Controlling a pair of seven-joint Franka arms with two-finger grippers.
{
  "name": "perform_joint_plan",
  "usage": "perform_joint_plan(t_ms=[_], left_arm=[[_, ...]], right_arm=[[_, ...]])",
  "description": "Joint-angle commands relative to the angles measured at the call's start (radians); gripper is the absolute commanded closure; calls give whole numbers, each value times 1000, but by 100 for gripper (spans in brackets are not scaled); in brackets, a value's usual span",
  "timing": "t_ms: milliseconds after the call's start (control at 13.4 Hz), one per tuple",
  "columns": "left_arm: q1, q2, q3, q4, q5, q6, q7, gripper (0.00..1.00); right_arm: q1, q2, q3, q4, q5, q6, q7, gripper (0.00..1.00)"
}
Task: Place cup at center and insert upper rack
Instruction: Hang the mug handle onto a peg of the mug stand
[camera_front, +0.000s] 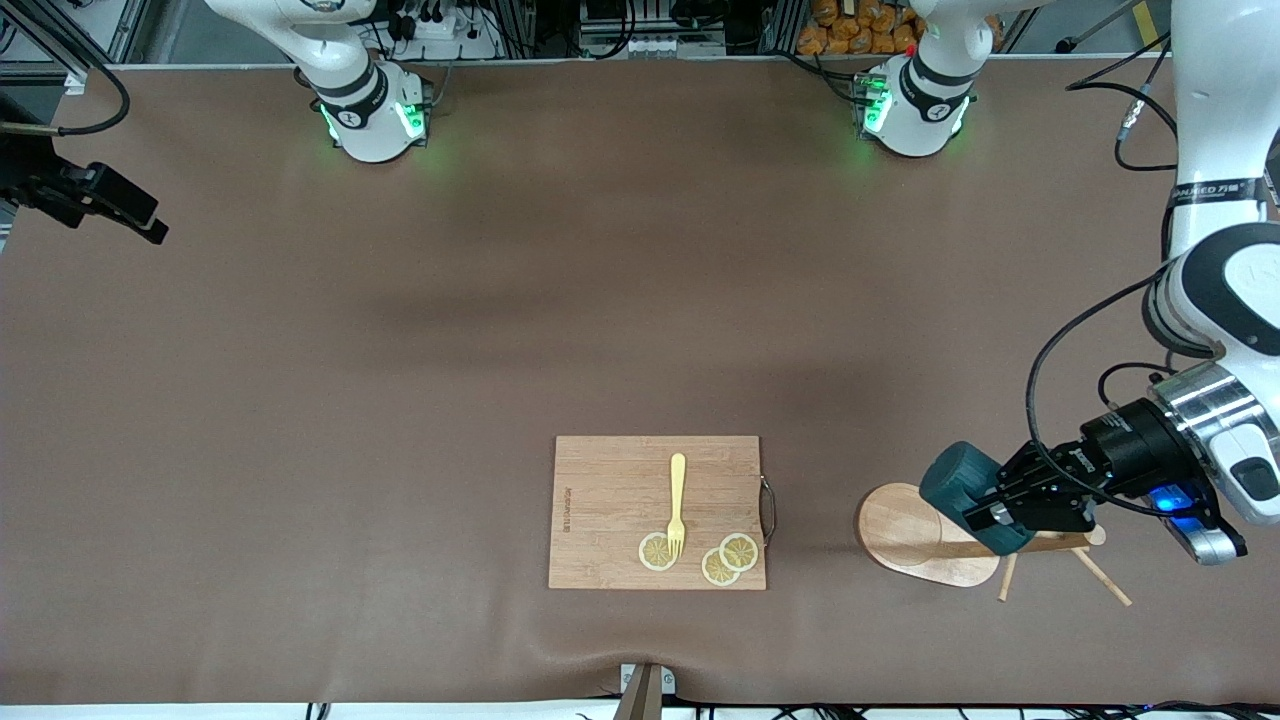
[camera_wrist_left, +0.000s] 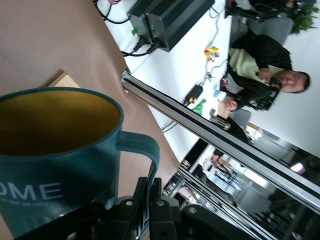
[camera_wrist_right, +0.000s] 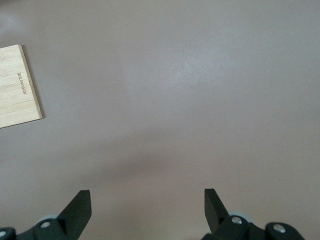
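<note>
Cup (camera_front: 958, 482): dark teal, white lettering, yellowish inside. Rack (camera_front: 925, 536): light wood. Board (camera_front: 610, 510): pale bamboo. Fork (camera_front: 677, 505) and lemon slices (camera_front: 729, 558): yellow. Table (camera_front: 400, 400): brown.

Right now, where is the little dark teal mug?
The dark teal mug is up in the air, held by its handle in the left gripper, over the light wooden mug tree at the left arm's end of the table.

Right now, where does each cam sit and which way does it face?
Front: high, facing both bases; shows left gripper shut on the cup over the upper rack.
Left wrist: on the left arm, close on the cup; its fingers show.
Right wrist: looks down at the table; open fingers show.
Shared: cutting board.
</note>
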Motion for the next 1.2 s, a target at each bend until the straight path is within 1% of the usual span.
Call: perform_joint_plan(t_ms=[0, 374, 599, 1122], left_arm=[[33, -13, -12, -58, -136, 12, 149, 100], [48, -3, -12, -97, -182, 12, 217, 100], [77, -5, -12, -138, -248, 12, 311, 100], [105, -2, -9, -149, -251, 18, 319, 100]], right_arm=[[-14, -1, 15, 1, -14, -6, 12, 0], [-14, 1, 15, 0, -15, -6, 12, 0], [-14, 2, 15, -3, -17, -4, 12, 0], [-14, 4, 15, -5, -17, -6, 12, 0]])
